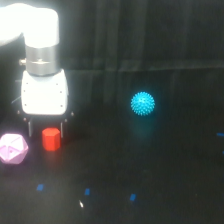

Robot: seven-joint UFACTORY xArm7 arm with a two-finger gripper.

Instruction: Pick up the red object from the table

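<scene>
A wide black table (165, 170) fills the exterior view, backed by a dark curtain. At the view's left, the white xArm6 arm (42, 55) reaches down over the surface, its gripper (47, 131) lowered with two dark fingers (31, 127) spread apart, one on either side of the red object (51, 139). The jaws stand open around the block; whether either finger touches it cannot be told through the blur. The red object appears to sit on the table between the fingers, near the view's left edge. Just to its left lies a pink polyhedron (12, 148), close by but apart. Well off toward the view's right rests a spiky cyan ball (143, 104). A few small blue marks (87, 191) dot the near tabletop.
</scene>
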